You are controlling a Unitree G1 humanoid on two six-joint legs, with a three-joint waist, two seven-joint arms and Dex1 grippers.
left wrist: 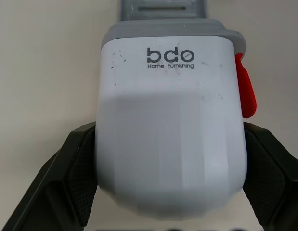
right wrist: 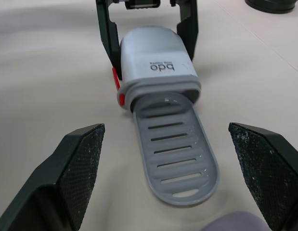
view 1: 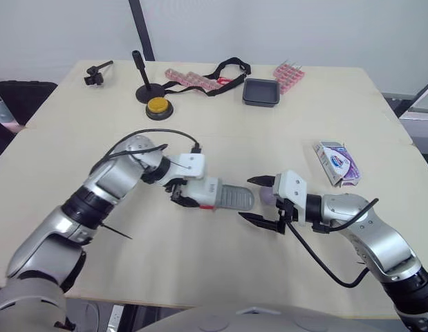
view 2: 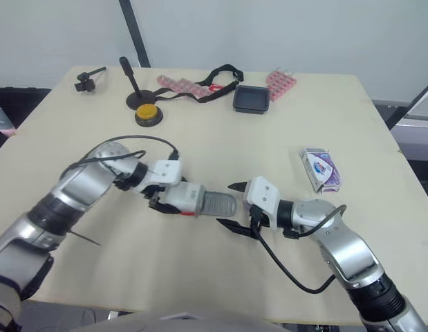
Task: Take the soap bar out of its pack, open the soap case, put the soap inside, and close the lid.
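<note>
Two grippers face each other at the table's [view 1: 61, 152] front-centre. Far left at the back lies a small black clamp [view 1: 96, 72]. Next to it stand a black stand [view 1: 146, 86] on a round base and, just in front, a yellow button [view 1: 159, 106].

The left gripper [view 1: 188, 193] comes in from the left, fingers [left wrist: 74, 178] clamped on both sides of the white soap case [view 1: 208, 191], which lies on its side low over the table. The case is printed "bdo Home Furnishing" and has a red tab [left wrist: 246, 91] on one edge. A grey slotted tray [view 1: 234, 198] sticks out of the case's open end, pointing right. The tray is bare.

Behind, mid-table: pink strips [view 1: 193, 79], a black strap [view 1: 224, 72] touching them, a black square dish [view 1: 261, 91], then a pink pack [view 1: 288, 76] just beside it.

The lavender soap [view 1: 266, 197] sits just beyond the tray's rounded end, out of its pack and not in the case. The right gripper [view 1: 247, 198] points left with its fingers [right wrist: 79, 168] spread wide apart. One is on each side of the tray's end, gripping nothing. The soap is between them near their base; can't tell if it touches them.

Far right, the soap pack [view 1: 338, 163] lies flat on the table, white and purple, well apart from both grippers.
</note>
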